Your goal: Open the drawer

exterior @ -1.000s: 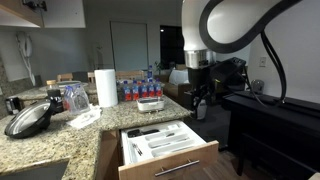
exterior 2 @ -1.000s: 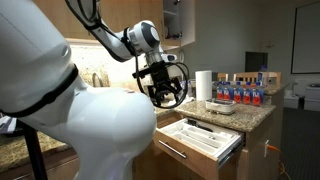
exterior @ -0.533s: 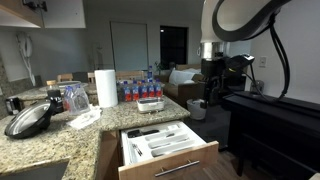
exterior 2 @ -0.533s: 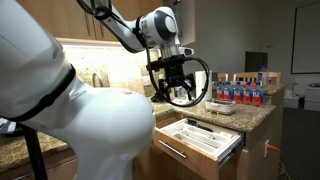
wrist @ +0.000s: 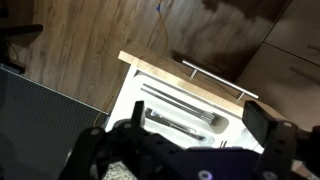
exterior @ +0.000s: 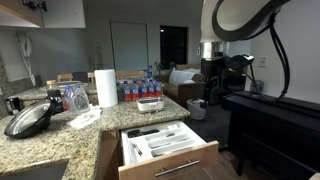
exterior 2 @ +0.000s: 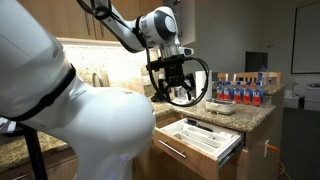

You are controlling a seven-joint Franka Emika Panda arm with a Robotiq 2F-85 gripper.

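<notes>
— The pincer [exterior 2: 178, 88], how does it stand?

— Spread wide, with nothing in it. In the wrist view its fingers [wrist: 272, 140] sit far apart at the bottom edge, and only the drawer [wrist: 185, 85] shows between them.

— Where is the drawer?

— Pulled well out from under the stone bench [exterior: 70, 140], at its near right end in an exterior view [exterior: 168, 160]. The silver bar handle [wrist: 218, 80] runs across its wooden front. A white divided tray [exterior: 155, 140] lies inside, and the long things in it look like cutlery, though the picture is too coarse to be sure.

— Is the pincer touching it?

— No. It hangs in the air above the drawer, well apart from the handle.

— What is on the bench?

— A paper roll [exterior: 106, 87] stands upright towards the far side, with a row of bottles [exterior: 135, 90] just to its right.
</notes>
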